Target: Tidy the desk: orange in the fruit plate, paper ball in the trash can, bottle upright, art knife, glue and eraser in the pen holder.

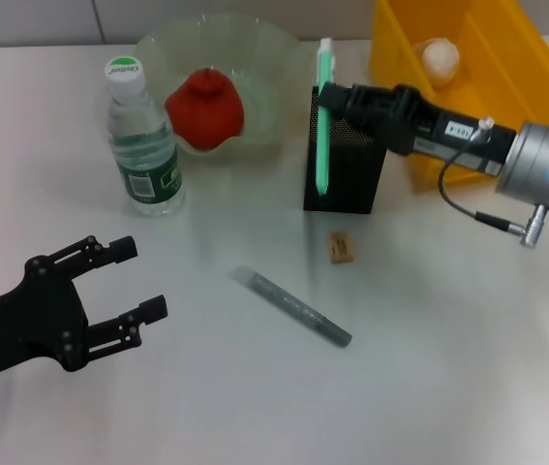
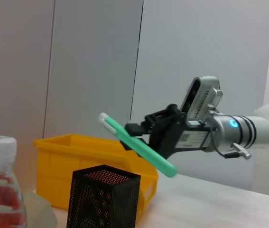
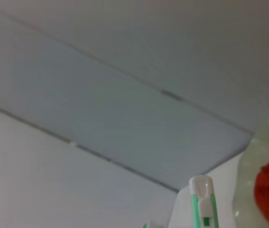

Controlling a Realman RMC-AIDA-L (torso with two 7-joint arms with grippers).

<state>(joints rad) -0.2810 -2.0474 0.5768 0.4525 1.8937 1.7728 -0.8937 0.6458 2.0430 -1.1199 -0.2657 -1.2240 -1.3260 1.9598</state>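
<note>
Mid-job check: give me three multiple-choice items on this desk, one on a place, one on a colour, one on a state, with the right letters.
1. Where is the orange?
A. in the fruit plate
B. in the yellow bin
C. on the bare table

2. What colour is the knife held by the right gripper?
A. red
B. green
C. black

3. How does the bottle stand?
A. on its side
B. upright
C. upside down

Answers:
1 A, it sits inside the clear plate.
2 B, a green body with a white end, held above the pen holder.
3 B, its cap points up.

The left gripper is open, low over the table.
</note>
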